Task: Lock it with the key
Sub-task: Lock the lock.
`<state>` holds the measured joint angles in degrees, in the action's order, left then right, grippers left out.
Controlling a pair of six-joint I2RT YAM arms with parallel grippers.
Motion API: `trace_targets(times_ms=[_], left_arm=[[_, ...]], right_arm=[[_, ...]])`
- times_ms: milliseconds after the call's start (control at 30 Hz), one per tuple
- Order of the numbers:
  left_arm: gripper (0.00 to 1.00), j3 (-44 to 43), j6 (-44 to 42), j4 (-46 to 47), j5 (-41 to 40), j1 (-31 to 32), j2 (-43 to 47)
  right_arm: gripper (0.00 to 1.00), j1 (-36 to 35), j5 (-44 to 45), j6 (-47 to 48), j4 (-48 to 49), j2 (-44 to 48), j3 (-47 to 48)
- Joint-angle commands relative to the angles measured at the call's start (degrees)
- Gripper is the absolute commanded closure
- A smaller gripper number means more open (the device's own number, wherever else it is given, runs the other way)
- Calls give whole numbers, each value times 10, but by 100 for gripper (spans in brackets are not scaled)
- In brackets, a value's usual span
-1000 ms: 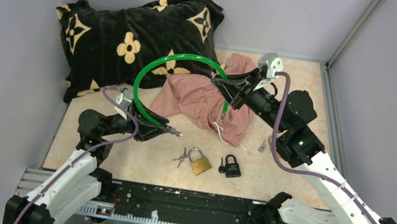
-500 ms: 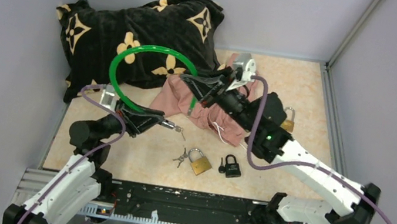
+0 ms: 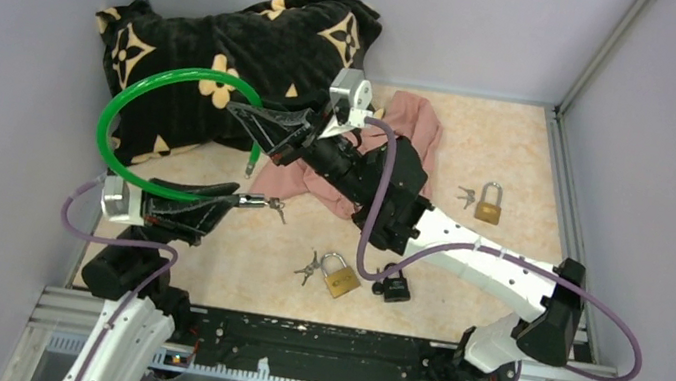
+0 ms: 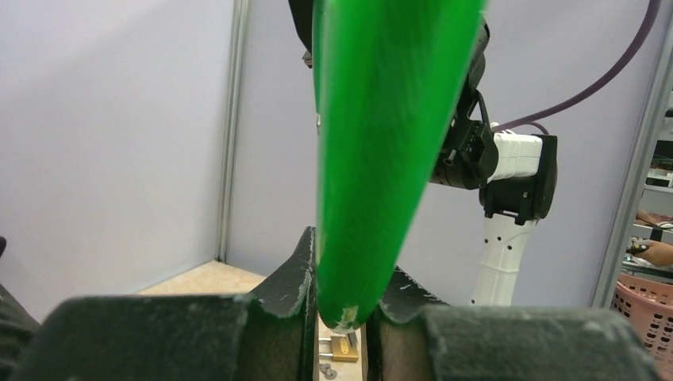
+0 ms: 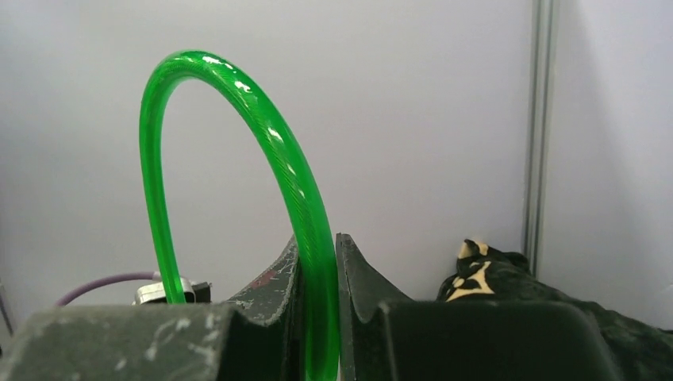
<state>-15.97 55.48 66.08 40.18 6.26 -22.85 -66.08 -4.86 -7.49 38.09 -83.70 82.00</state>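
Note:
A green cable lock arcs in a loop above the left of the table, held at both ends. My left gripper is shut on one end, where a metal tip with a small key sticks out. My right gripper is shut on the cable near its other end, which hangs down below the fingers. In the left wrist view the cable is pinched in the gripper. In the right wrist view the cable passes through the gripper.
A brass padlock with keys and a black padlock lie at the front centre. Another brass padlock with keys lies at the right. A pink cloth lies mid-table. A black flowered pillow fills the back left.
Both arms have swung left with the green cable lock, lifting the loop over the pillow. The right arm has left the right side, uncovering the brass padlock there.

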Motion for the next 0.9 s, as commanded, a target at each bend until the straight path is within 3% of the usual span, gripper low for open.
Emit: trace_targets(times_ms=[0,233,867], left_arm=[[100,8,4,28,-34,-2,19],[100,-1,10,2,-74,-2,28],[100,-19,20,-6,-81,-8,29]], right_arm=[[100,-24,1,-15,31,-18,53],[100,-41,19,-5,8,-5,43],[100,-43,46,29,-5,-7,6]])
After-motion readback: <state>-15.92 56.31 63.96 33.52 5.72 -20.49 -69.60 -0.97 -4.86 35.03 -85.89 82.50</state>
